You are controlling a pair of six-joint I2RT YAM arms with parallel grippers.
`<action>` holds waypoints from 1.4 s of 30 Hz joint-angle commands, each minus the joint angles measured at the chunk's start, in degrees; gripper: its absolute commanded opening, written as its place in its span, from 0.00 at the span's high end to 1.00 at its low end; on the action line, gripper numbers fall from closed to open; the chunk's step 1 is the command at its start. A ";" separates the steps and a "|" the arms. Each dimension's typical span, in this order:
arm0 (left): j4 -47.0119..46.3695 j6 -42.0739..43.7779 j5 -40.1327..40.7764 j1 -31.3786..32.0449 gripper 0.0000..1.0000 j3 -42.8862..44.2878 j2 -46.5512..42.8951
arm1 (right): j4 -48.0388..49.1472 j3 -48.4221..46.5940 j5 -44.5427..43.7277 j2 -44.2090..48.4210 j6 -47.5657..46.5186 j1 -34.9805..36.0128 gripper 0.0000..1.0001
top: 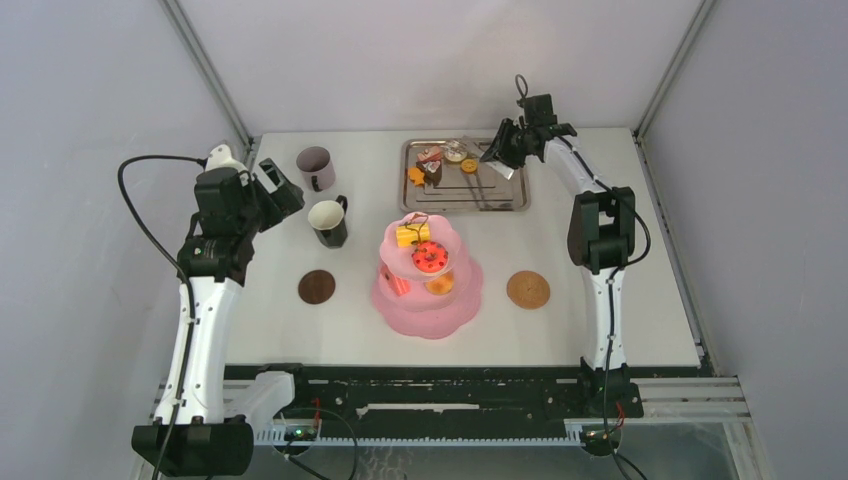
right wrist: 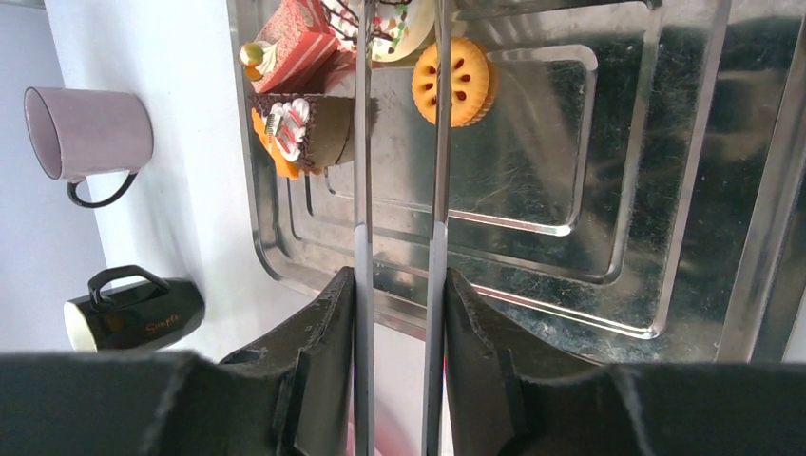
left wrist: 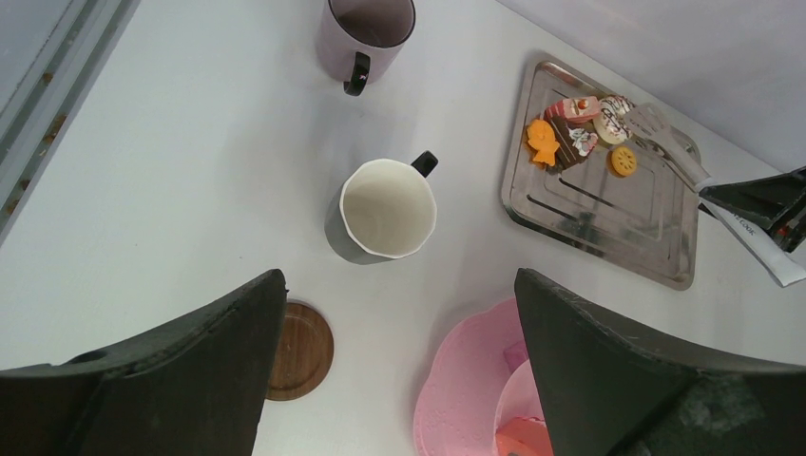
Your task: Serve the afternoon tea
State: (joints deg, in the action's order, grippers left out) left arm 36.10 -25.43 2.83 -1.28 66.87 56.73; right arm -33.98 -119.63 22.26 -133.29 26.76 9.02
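My right gripper [right wrist: 399, 285] is shut on a pair of steel tongs [right wrist: 362, 142], whose two arms reach out over the toy cakes [top: 432, 165] on the tray. In the right wrist view an orange biscuit [right wrist: 453, 82] lies under the right arm, with a chocolate slice [right wrist: 304, 128] left of the left arm. A white iced pastry [right wrist: 390, 28] sits between the arms at the frame's top edge. The pink tiered stand [top: 400, 310] holds several cakes. My left gripper [left wrist: 399, 313] hangs open above the table near the black mug [left wrist: 388, 211]. The mauve mug [left wrist: 366, 38] stands further back.
The cakes lie at the left end of the steel tray [top: 510, 200] at the back of the table. One brown coaster [top: 317, 287] lies left of the stand and another coaster [top: 528, 290] lies right of it. Frame posts rise at the back corners.
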 commanded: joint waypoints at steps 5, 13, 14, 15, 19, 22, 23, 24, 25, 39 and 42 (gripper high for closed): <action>-2.49 0.47 0.25 -0.44 0.06 1.96 -0.97 | 4.88 3.27 1.40 5.76 0.45 -0.66 0.98; -2.39 0.64 0.18 -0.41 0.06 1.72 -2.89 | 7.49 10.42 -0.34 13.45 -0.04 -0.72 1.00; -2.31 0.64 0.04 -0.40 0.06 1.64 -3.23 | 7.76 11.50 -0.58 14.32 -0.07 -0.75 1.00; -2.27 0.65 -0.12 -0.47 0.06 1.57 -3.49 | 7.78 12.43 -0.72 15.51 -0.19 -0.75 1.00; -1.99 0.56 -0.76 -0.43 0.06 1.46 -4.65 | 8.43 17.24 -1.26 19.41 -0.44 -0.75 1.00; -1.91 0.49 -1.27 -0.40 0.06 1.34 -5.66 | 9.04 21.25 -1.95 23.43 -0.64 -0.75 1.00; -1.91 0.43 -1.47 -0.43 0.06 1.26 -6.03 | 9.02 22.60 -2.24 25.02 -0.73 -0.74 1.00; -1.84 0.44 -1.78 -0.45 0.06 1.12 -6.31 | 9.07 24.06 -2.58 26.70 -0.76 -0.75 1.00; -1.92 0.39 -2.02 -0.44 0.06 0.92 -6.58 | 9.15 25.89 -3.10 28.54 -0.87 -0.75 1.00; -2.01 -0.48 -6.74 -0.46 0.06 -2.68 -12.25 | 4.79 56.60 -8.20 62.84 -1.29 -0.79 1.00; -1.92 -0.37 -7.31 -0.45 0.06 -3.04 -13.35 | 1.81 62.37 -9.53 70.72 -0.99 -0.14 1.00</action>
State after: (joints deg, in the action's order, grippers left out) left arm 35.88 -25.52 -2.28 -1.28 65.06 44.95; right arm -30.06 -62.17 14.94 -71.09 25.93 8.32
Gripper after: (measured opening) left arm 0.940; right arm 0.388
